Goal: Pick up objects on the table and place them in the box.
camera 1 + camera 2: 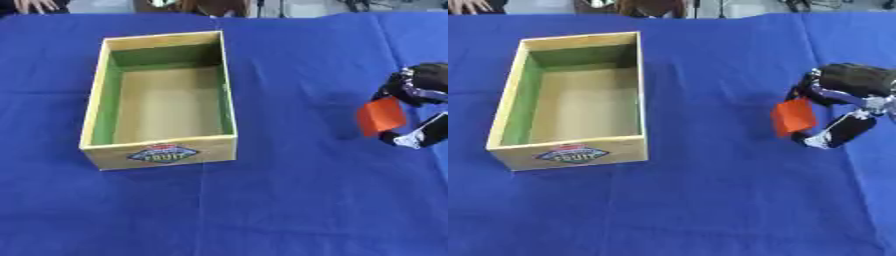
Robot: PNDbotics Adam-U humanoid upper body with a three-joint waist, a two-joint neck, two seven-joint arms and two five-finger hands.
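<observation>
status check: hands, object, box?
Right hand shut on chunky orange block, right of the box. Left hand not in view. Open wooden fruit box holds nothing. Blue cloth between them bare.

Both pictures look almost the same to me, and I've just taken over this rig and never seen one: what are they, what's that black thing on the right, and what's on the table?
They are the two eyes of one camera in the robot's head, looking down at the table at the same moment, so they nearly match. The black and silver shape at the right edge is the right robot hand, curled round a small chunky orange object, which it holds to the right of the box. The left robot hand shows in neither picture. A blue cloth covers the table. On it stands an open wooden box with green inner walls and a fruit label on its near side; nothing lies inside it. No other loose object shows on the cloth.
</observation>
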